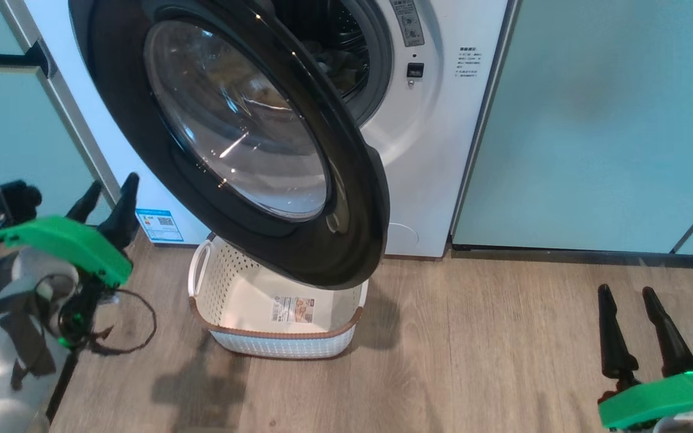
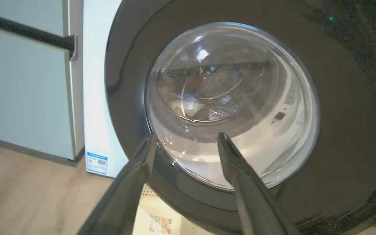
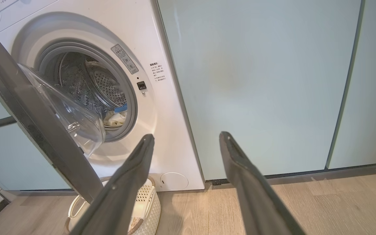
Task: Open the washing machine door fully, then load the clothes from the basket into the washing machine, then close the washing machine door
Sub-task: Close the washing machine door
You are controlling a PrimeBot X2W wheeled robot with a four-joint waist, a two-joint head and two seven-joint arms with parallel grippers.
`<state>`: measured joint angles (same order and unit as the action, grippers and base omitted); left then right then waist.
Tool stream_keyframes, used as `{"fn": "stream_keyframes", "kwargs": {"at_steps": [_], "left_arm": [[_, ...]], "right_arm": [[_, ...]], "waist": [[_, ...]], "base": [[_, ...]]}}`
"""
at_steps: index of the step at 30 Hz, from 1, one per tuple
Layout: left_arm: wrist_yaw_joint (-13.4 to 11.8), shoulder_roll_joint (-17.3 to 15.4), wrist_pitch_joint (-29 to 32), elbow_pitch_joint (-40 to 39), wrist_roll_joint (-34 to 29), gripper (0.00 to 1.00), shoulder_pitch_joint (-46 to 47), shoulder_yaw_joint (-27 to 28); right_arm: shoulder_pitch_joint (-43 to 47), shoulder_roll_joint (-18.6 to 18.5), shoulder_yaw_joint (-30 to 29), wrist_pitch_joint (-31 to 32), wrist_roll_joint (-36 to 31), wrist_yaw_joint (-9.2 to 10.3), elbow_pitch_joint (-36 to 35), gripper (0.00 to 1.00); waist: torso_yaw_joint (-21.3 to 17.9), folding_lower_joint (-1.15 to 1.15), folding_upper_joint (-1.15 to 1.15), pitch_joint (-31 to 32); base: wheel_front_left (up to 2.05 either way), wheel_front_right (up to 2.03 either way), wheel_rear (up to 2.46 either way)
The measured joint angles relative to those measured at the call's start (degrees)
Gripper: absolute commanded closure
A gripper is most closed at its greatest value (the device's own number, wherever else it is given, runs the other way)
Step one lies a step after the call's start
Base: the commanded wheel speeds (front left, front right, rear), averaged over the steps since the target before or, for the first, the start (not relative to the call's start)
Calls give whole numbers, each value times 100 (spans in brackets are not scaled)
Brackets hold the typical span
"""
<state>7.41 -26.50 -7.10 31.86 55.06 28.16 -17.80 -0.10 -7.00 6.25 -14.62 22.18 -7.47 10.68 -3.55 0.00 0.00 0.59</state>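
The washing machine (image 1: 431, 150) stands with its door (image 1: 346, 198) swung partway out, the black rim hanging over the basket (image 1: 280, 349). The basket shows a bare base with a label. Inside the drum lie pale clothes (image 3: 117, 116) with a blue trim piece. My left gripper (image 1: 110, 187) is open, left of the door and apart from it. In the left wrist view its fingers (image 2: 186, 136) point at the door's glass bowl (image 2: 233, 98). Low at the right, my right gripper (image 1: 625, 293) is open above the floor and holds nothing. It faces the cabinet front (image 3: 186, 135).
Pale teal cabinets (image 1: 593, 120) flank the washer on both sides; the left one carries a dark bar handle (image 2: 28, 31). A blue sticker (image 1: 157, 224) sits low on the washer front. Wood floor (image 1: 473, 361) stretches between the basket and my right gripper.
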Motion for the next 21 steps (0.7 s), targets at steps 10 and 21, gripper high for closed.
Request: {"fn": "stream_keyframes", "kwargs": {"at_steps": [10, 21], "left_arm": [[0, -123, -713, 265, -637, 0, -152, -346], [1, 427, -749, -501, -1970, 0, -906, 856]], "right_arm": [[114, 8, -25, 0, 0, 0, -4, 0], [114, 32, -41, 0, 0, 0, -10, 0]], "waist": [[30, 0, 0, -9], [47, 0, 0, -48]], "base": [[0, 0, 0], [0, 0, 0]]}}
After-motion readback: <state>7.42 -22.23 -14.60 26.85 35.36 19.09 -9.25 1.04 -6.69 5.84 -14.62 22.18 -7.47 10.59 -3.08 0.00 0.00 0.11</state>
